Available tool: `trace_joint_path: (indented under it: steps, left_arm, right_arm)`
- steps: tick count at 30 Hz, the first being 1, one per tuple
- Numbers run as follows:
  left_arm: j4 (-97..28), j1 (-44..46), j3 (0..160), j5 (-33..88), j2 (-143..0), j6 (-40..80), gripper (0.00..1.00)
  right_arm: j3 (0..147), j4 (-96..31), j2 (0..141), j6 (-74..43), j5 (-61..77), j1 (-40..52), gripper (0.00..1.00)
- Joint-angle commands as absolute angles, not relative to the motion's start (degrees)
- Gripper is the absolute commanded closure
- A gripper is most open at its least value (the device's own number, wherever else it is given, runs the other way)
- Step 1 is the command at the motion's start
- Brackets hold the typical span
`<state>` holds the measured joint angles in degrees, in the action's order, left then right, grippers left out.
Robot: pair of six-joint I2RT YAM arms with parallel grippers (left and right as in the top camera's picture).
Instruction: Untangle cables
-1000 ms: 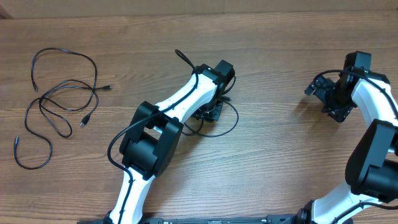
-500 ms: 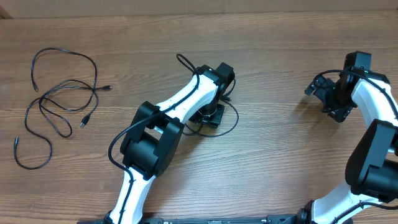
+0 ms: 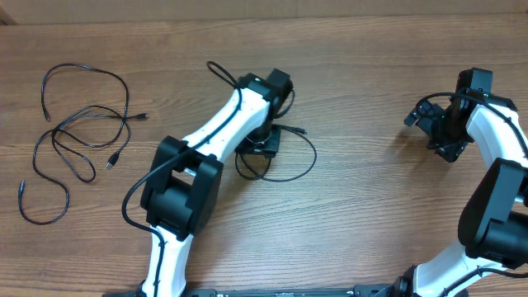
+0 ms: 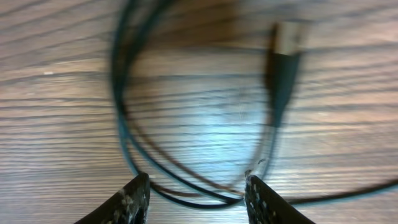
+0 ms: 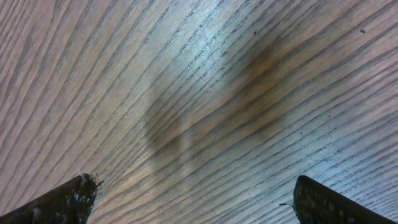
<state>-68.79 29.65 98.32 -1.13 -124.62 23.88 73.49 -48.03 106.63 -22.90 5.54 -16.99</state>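
Cables [image 3: 82,132] in loose loops at far left of surface [image 3: 371,214]; another coil [image 4: 124,124] beneath left tool [image 4: 198,193], parted, gripping nothing. Spread wide and empty too: right tool [image 5: 194,190].

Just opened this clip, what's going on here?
Two robot arms are at a wooden table with thin black cables. The left end effector is open and low over a small looped cable mid-table. Strands run between its fingers, ungripped, and the plug is just ahead. A second bunch of cables lies in loose loops at the far left. The right end effector is open above bare wood, holding nothing.
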Motion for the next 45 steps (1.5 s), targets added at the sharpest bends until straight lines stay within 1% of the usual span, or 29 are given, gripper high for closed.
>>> trace_joint_path:
  steps: [1,8,10,14,16,17,19,30,37,45]
  left_arm:
    - [-69.41,28.03,97.41,-2.2,-123.44,24.84,0.5]
    - [-66.89,27.38,94.7,-6.33,-123.46,24.88,0.5]
    - [-65.69,27.38,93.3,-6.55,-123.46,24.88,0.53]
    - [-62.33,27.27,89.56,-6.57,-123.44,24.91,0.65]
    - [-60.53,27.07,87.68,-6.57,-123.46,24.91,0.69]
    - [-59.44,26.92,86.67,-6.55,-123.46,24.91,0.76]
    - [-57.98,26.85,85.19,-6.35,-123.46,24.88,0.96]
    - [-57.78,26.87,85.97,-5.1,-120.73,24.88,0.96]
    - [-57.71,26.28,88.53,-5.13,-108.99,25.36,0.96]
    - [-57.65,22.81,89.32,-15.33,-94.0,26.5,0.96]
  right_arm:
    - [73.28,-47.81,106.52,-23.16,5.21,-17.17,0.0]
    - [73.28,-47.81,106.52,-23.16,5.21,-17.17,0.0]
    - [73.28,-47.81,106.52,-23.16,5.21,-17.17,0.0]
    - [73.28,-47.81,106.52,-23.16,5.21,-17.17,0.0]
    - [73.28,-47.81,106.52,-23.16,5.21,-17.17,0.0]
    - [73.28,-47.81,106.52,-23.16,5.21,-17.17,0.0]
    - [73.28,-47.81,106.52,-23.16,5.21,-17.17,0.0]
    - [73.28,-47.81,106.52,-23.16,5.21,-17.17,0.0]
    - [73.28,-47.81,106.52,-23.16,5.21,-17.17,0.0]
    - [73.28,-47.81,106.52,-23.16,5.21,-17.17,0.0]
